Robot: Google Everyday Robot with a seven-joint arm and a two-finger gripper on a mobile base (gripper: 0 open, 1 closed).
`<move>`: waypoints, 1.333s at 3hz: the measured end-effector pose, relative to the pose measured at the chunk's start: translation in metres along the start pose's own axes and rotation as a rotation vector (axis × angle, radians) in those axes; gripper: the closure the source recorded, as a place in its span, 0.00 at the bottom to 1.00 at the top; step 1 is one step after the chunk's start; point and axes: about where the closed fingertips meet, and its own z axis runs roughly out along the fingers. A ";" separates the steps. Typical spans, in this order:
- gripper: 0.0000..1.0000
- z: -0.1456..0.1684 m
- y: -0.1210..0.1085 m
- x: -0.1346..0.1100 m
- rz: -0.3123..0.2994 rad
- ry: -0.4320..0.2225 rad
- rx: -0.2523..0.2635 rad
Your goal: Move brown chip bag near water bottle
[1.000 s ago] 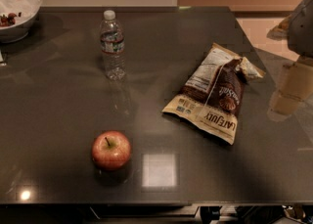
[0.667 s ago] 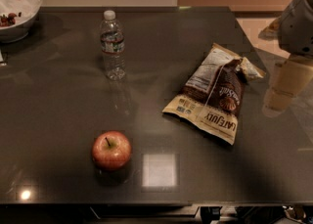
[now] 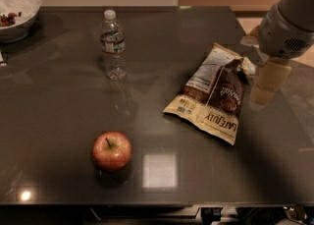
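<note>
On the near side of the dark table (image 3: 59, 106) sat a red apple (image 3: 112, 150). Farther back to the right, the brown chip bag (image 3: 213, 94) lay flat. The gripper (image 3: 265, 89) hung just beside the bag's right edge; it was fully open. Beyond, well apart from the bag, the water bottle (image 3: 113, 44) stood upright, with a white bowl (image 3: 17, 15) at the far left corner.

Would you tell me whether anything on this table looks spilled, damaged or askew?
Nothing stands out: the water bottle stands upright, the brown chip bag lies flat, the gripper hangs beside its right edge.
</note>
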 end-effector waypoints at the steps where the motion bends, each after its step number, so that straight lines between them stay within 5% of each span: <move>1: 0.00 0.023 -0.016 -0.004 -0.071 -0.027 -0.022; 2: 0.00 0.041 -0.028 -0.015 -0.149 -0.059 -0.039; 4: 0.40 0.073 -0.036 -0.032 -0.290 -0.066 -0.088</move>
